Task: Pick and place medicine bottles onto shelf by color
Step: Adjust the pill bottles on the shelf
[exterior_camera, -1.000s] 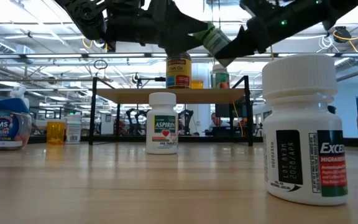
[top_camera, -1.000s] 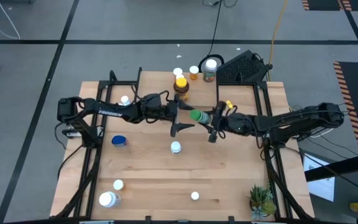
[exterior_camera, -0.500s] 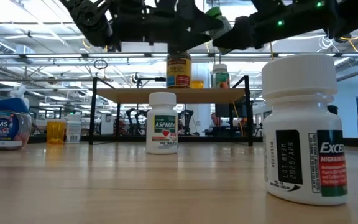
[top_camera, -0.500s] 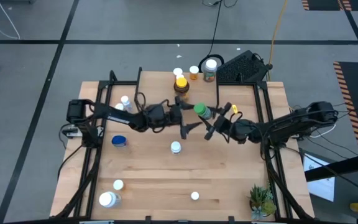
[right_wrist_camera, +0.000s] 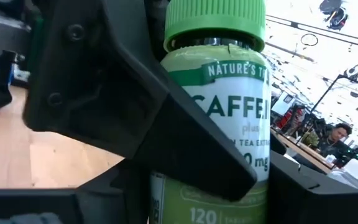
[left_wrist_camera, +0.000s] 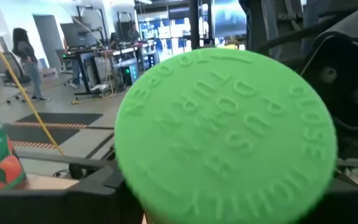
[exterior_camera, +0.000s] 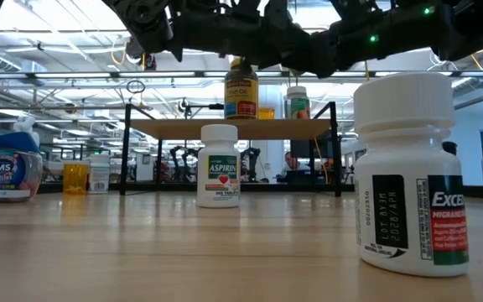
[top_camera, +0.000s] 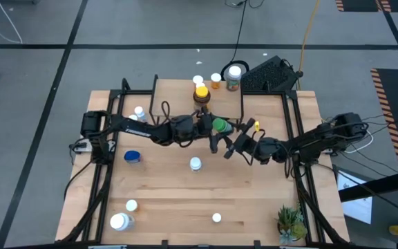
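Note:
A green medicine bottle [right_wrist_camera: 224,93] with a green cap [left_wrist_camera: 225,130] hangs in the air over the table's middle [top_camera: 220,126], its cap toward the left arm. My right gripper [top_camera: 231,137] is shut on it. My left gripper [top_camera: 213,133] is open, with one finger on each side of the bottle's cap end; one finger [right_wrist_camera: 166,124] crosses in front of the label. The shelf [top_camera: 178,93] stands at the far middle and carries an amber bottle with a yellow lid [top_camera: 200,92], an orange one [top_camera: 215,80] and a green-and-white one [top_camera: 234,76]. My right gripper pinches the bottle's lower body [right_wrist_camera: 210,202], near its bottom end, between its two fingers. It comes roughly level from the table's right side. The bottle is lifted clear of the table, cap end pointing away from the gripper. Whether my left gripper touches the bottle, I cannot tell.
A white aspirin bottle [top_camera: 195,164] stands mid-table, a blue jar [top_camera: 133,157] to its left. White bottles stand near the front [top_camera: 119,221] [top_camera: 216,218], one close to the low camera [exterior_camera: 409,176]. A potted plant [top_camera: 290,223] sits at the near right corner.
My left gripper has gone toward the table's right edge until its fingers stand around the bottle's cap end. My right gripper has risen with the green bottle, which it still holds.

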You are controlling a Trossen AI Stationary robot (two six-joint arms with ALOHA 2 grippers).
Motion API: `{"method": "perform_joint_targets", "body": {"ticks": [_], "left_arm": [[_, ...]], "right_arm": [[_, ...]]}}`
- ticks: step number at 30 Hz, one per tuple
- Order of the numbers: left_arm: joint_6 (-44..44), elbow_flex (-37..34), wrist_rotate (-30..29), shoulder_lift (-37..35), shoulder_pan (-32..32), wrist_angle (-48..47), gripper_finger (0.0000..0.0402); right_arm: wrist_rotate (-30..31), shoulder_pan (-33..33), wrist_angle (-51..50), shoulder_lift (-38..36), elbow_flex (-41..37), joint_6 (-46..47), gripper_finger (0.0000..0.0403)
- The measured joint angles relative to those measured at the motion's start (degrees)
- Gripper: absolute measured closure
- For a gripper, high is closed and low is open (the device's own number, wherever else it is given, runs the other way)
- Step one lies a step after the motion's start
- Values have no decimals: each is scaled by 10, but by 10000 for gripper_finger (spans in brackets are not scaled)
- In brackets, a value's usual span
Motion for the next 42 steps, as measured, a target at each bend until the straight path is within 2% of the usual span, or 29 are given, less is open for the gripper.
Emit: {"method": "perform_joint_targets", "body": {"ticks": [8,12,15,19,21,22,26,37,42], "left_arm": [[15,0,-7,-1,0,-8,174],[63,-1,9,-7,0,-45,182],[78,-1,51,-23,6,-97,193],[84,4,173,-45,25,-178,195],[86,16,231,-46,35,-224,194],[87,20,254,-46,39,-257,194],[129,34,260,-35,35,-327,193],[144,39,215,-36,30,-335,191],[143,39,210,-36,31,-349,191]], "right_arm": [[-11,0,-8,-3,0,17,180],[-35,3,-123,-50,2,78,141],[-124,-9,-299,-118,26,187,109],[-359,-67,-545,-196,89,328,80],[-428,-91,-599,-222,115,348,73],[-433,-99,-605,-229,125,346,71],[-434,-116,-612,-231,170,317,70],[-432,-116,-537,-102,181,291,69],[-429,-116,-528,-78,181,290,69]]}}
